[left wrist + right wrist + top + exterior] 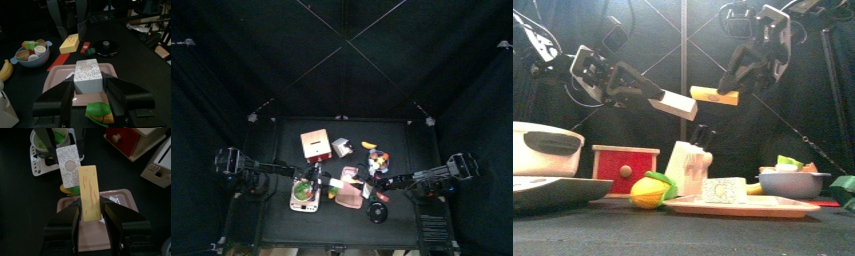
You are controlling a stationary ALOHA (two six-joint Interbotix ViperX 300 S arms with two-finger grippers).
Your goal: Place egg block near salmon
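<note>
My left gripper (88,86) is shut on a white speckled slab with a pale round spot. It holds the block in the air above the pink tray (56,79). My right gripper (91,210) is shut on the egg block, a yellow slab with orange streaks, also held above the tray (127,199). In the front view the white slab and the egg block (676,102) hang side by side, close but apart. In the right wrist view the white slab (69,164) sits just beyond the egg block's far end.
On the tray a small white block (723,190) lies flat. A bowl of toy food (794,182) is at the right. A red box (625,165), a knife block (687,162), a yellow-green corn (647,190) and a white pot on a stove stand to the left. A black pot lid lies beyond the tray.
</note>
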